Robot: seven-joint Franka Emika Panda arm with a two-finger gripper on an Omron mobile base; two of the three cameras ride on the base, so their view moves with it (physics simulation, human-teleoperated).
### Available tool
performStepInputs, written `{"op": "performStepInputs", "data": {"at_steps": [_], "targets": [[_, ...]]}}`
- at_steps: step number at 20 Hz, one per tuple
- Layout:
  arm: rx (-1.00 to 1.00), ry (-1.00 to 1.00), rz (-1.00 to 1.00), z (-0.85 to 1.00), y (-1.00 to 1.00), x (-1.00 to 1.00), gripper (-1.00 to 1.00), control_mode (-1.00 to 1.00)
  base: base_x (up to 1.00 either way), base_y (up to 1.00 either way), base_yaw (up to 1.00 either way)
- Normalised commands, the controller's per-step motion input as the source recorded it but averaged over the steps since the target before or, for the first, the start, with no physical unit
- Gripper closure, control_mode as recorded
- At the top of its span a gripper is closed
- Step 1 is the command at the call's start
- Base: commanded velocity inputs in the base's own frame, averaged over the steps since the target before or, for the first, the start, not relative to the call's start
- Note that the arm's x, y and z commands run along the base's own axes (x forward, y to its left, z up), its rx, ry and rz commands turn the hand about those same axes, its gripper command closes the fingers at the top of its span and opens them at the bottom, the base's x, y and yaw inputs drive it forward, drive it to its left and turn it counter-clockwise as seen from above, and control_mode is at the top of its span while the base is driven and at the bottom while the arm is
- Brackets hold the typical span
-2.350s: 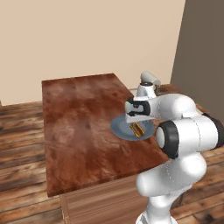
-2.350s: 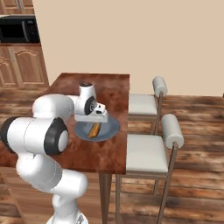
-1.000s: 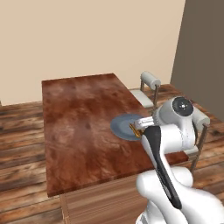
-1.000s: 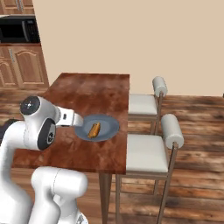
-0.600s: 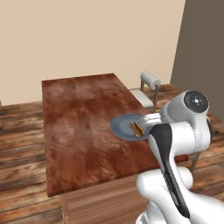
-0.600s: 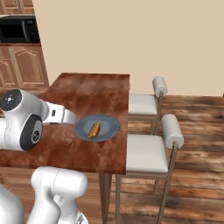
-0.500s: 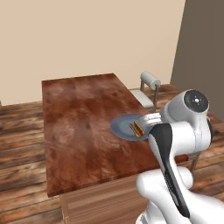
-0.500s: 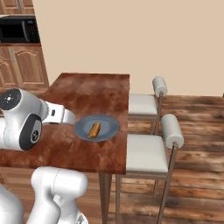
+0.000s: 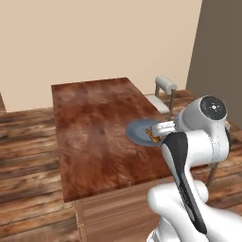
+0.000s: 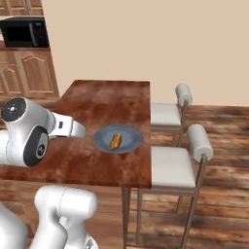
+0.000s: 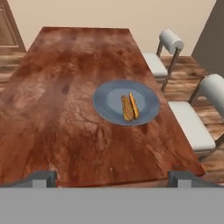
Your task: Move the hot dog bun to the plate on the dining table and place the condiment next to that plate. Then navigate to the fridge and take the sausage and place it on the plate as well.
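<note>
Looking at the scene, we note these lines:

Bun: the hot dog bun (image 11: 130,106) lies flat on the plate (image 11: 107,100), a little toward 3 o'clock of the plate's middle in the hand view; we judge this part of the task done, because the bun rests there with nothing holding it.

Plate: it sits on the dining table (image 11: 65,70), close to the long edge where the 2 chairs (image 10: 171,114) stand, so a person seated there could reach it.

Gripper: the gripper (image 11: 112,178) has its 2 fingertips (image 11: 40,178) standing wide apart at 6 o'clock of the hand view, with nothing between them; the jaws are open and empty, and the hand is well apart from the plate, above the near end of the table.

Arm: in the right base view the forearm (image 10: 65,126) lies at 9 o'clock of the plate, folded back toward the base; we judge this posture suits driving away.

Condiment: we see no red bottle on the table near the plate, so we judge fetching it is the next step.
</note>
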Motion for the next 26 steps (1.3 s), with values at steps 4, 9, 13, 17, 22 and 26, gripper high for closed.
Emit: {"op": "performStepInputs", "data": {"at_steps": [4, 9, 13, 17, 22, 26], "targets": [[0.00, 0.00, 0.00, 0.00, 0.00, 0.00, -1.00, 1.00, -0.75, 0.96, 0.29], [0.00, 0.00, 0.00, 0.00, 0.00, 0.00, -1.00, 1.00, -0.58, 0.88, 0.50], [0.00, 0.00, 0.00, 0.00, 0.00, 0.00, -1.00, 1.00, -0.13, 0.93, 0.62], [0.00, 0.00, 0.00, 0.00, 0.00, 0.00, -1.00, 1.00, 0.01, 0.81, 0.61], [0.00, 0.00, 0.00, 0.00, 0.00, 0.00, -1.00, 1.00, 0.55, 0.45, 0.51], [0.00, 0.00, 0.00, 0.00, 0.00, 0.00, -1.00, 1.00, 1.00, 0.23, 0.40]]}}
